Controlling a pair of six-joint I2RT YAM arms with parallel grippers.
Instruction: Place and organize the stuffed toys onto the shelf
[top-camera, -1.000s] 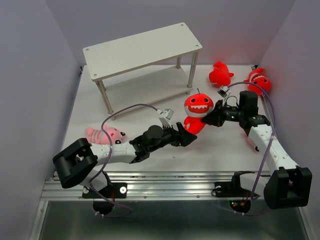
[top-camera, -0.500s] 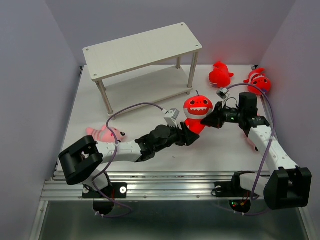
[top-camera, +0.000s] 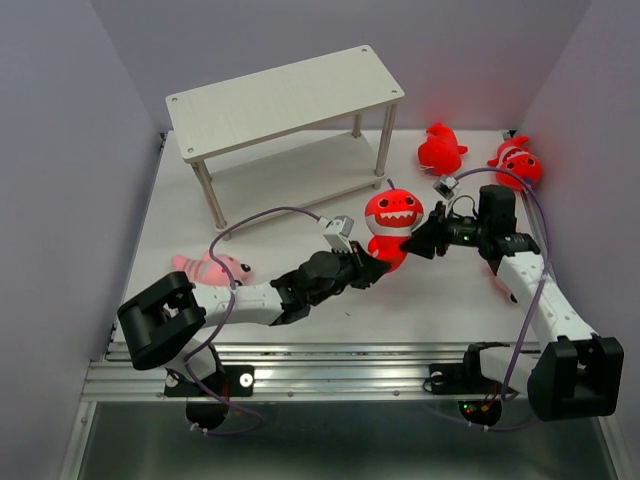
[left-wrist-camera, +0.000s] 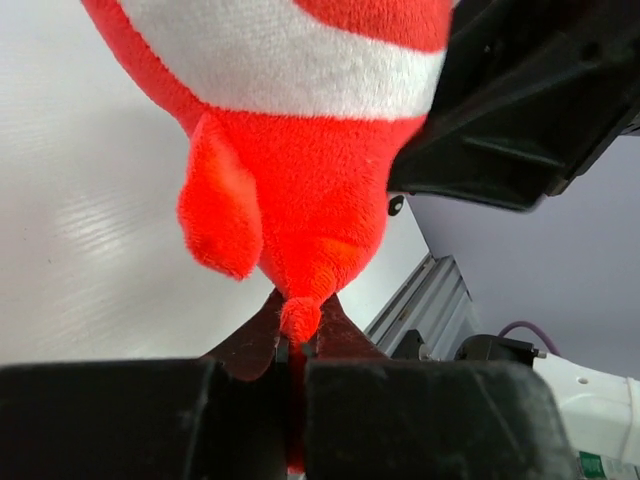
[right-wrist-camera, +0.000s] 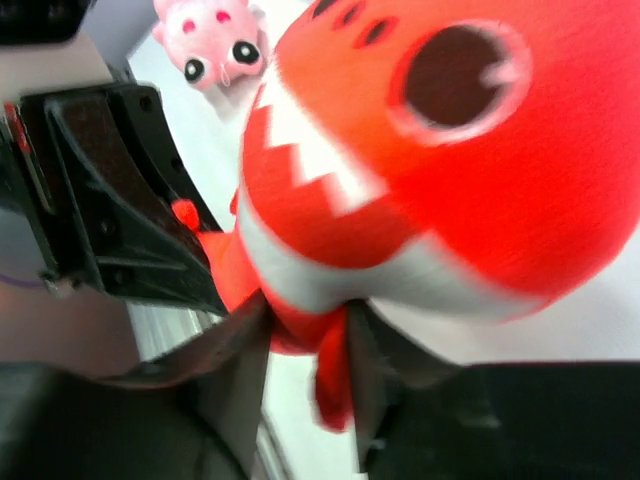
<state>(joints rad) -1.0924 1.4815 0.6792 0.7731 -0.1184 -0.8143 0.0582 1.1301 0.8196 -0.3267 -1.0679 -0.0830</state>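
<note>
Plush first, at the left: a pale pink striped stuffed toy with black eyes (top-camera: 208, 268) lies on the white table (top-camera: 450, 300), beside the left arm. Behind it stands the white two-tier shelf with thin metal legs (top-camera: 285, 100), with no toy on its top tier. Toward the centre, the left gripper (top-camera: 377, 268) is clamped on the tail tip of a bright red plush shark with a white toothy mouth (top-camera: 396, 215). The shark stands upright, directly between both grippers. The right gripper (top-camera: 421, 240) meets it from the right.

The overhead view hides both grips. The left wrist view shows the tail pinched between closed jaws. The right wrist view shows parted jaws loosely flanking a red fin, with the pink toy behind. Far right, two more red sharks (top-camera: 440, 148) (top-camera: 515, 162) lie on the table.
</note>
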